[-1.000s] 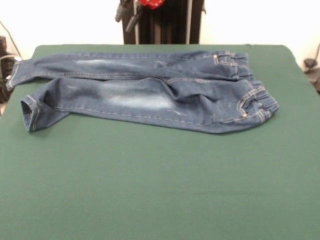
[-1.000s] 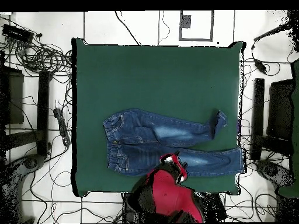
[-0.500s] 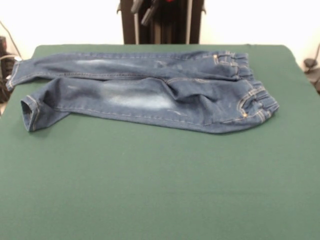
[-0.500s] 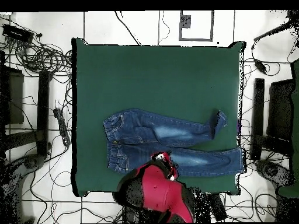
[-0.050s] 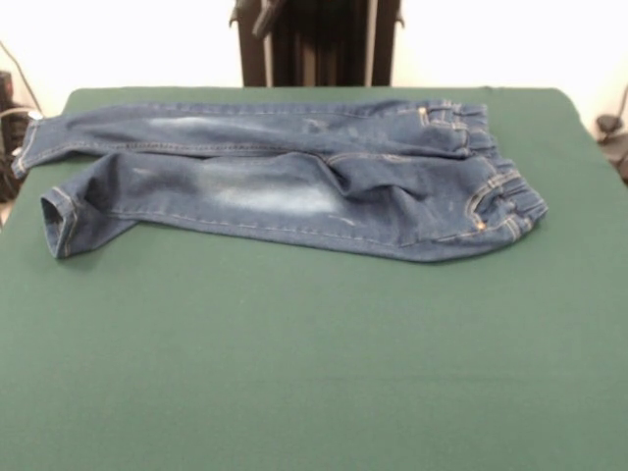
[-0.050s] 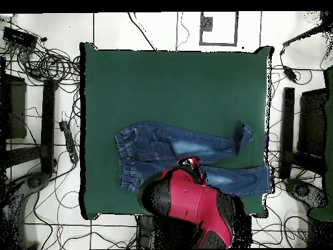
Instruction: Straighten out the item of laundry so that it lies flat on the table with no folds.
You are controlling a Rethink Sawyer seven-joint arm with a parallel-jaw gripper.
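Small dark blue denim jeans (image 5: 285, 177) mostly flat on dark green felt table (image 5: 314, 373); left-frame cuff (image 5: 57, 224) folded. Gripper (image 5: 263, 14) raised at top edge, grip state unreadable. You next flatten that cuff.

Robotics lab, green-topped table (image 6: 175, 84) on tiled floor (image 6: 156, 29), cable tangles (image 6: 45, 62), equipment stands (image 6: 287, 130) alongside

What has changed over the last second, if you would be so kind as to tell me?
Only the arm shifted above the table's robot-side edge, swinging one way and back, rising almost out of the front view. Nothing was grasped or released. The jeans lie unchanged, one hem curled.
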